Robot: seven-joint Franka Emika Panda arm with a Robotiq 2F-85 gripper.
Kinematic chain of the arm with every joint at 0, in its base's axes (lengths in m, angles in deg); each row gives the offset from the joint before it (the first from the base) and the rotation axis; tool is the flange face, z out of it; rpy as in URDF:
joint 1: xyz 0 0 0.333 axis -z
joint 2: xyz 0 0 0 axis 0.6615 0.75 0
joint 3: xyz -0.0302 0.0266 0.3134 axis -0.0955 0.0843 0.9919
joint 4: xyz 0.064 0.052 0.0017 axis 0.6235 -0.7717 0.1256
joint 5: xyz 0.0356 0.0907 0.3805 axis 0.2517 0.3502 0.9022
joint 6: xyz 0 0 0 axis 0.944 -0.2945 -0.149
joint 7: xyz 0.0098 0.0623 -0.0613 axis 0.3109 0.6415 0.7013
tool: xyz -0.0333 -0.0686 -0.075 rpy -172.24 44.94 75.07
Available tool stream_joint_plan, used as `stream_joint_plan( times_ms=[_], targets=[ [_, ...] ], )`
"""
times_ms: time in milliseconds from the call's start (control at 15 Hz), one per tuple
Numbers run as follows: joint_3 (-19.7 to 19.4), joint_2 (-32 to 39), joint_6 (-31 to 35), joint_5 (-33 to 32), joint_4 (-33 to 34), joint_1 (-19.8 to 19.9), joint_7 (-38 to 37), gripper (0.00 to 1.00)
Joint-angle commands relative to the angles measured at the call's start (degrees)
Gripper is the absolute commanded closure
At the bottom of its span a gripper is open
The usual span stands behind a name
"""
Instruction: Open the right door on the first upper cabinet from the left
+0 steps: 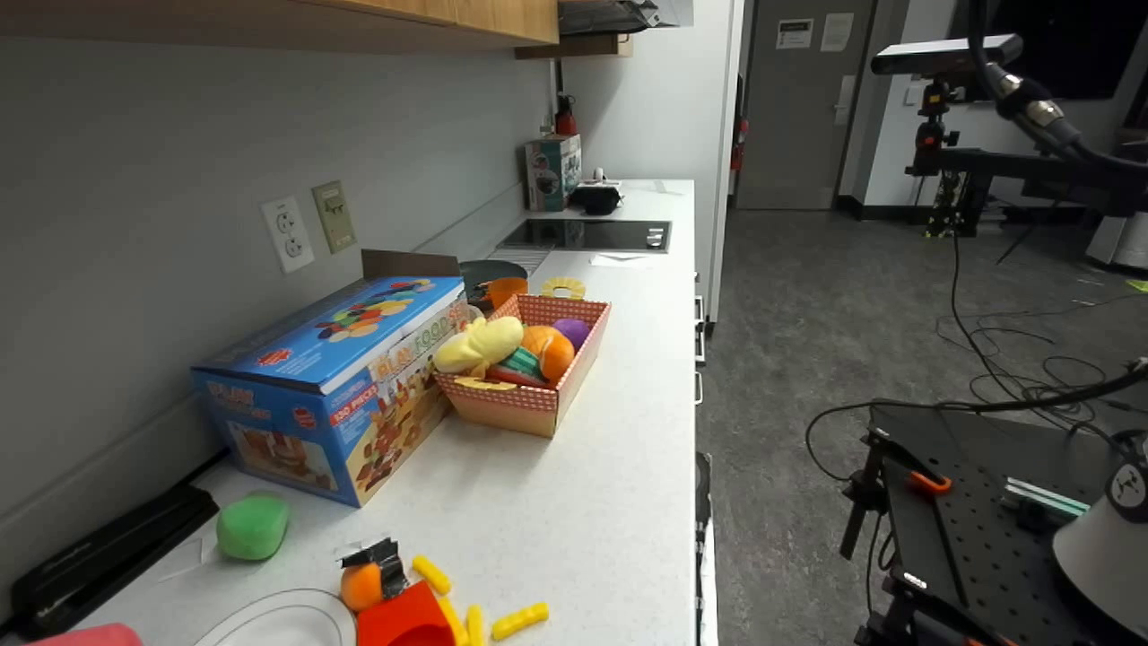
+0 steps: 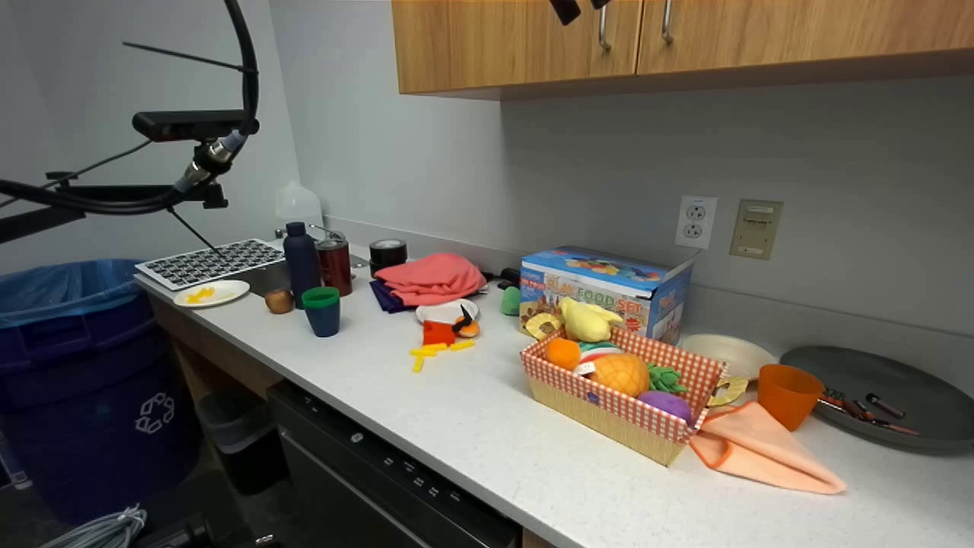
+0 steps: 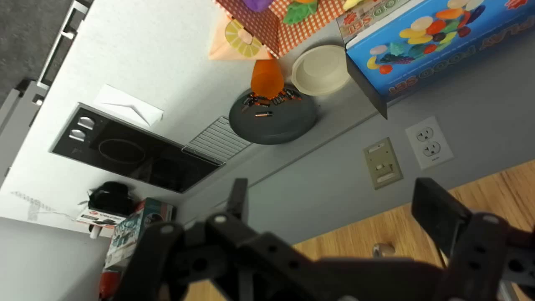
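- The hand is opened: in the wrist view its two fingers stand wide apart from each other.
- In an exterior view, only the dark tips of the hand enter at the top edge; the rest is cut off. Seen from there, they appear in front of the left door, near its pull.
- The right door lies to the right of the hand in this same view. It looks closed, being in one flat face with the left door.
- In the wrist view, the metal handle of the right door shows in the gap between the fingers. Whether they touch it, I cannot tell.
- The first upper cabinet is of light-brown wood; in the exterior view, its underside shows lower than the hand.
- Well below the hand is the white surface. It carries the blue box and the checkered basket, filled with toy food.
- In the wrist view, beyond the fingers, there are a dark plate with batteries, an orange cup and a cooktop.
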Motion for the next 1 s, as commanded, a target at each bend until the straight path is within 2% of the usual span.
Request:
stream_joint_plan(
  times_ms=[0,67,133,933],
  targets=[
    [-0.6,3.74,3.7,0.36,4.39,0.64,4.75,0.0],
    [-0.52,4.25,3.81,0.31,5.0,0.85,4.54,0.0],
    [0.08,2.11,2.73,0.24,2.35,0.85,2.9,0.0],
    [-0.02,3.93,3.07,-0.14,4.16,1.0,2.71,0.0]
  ],
)
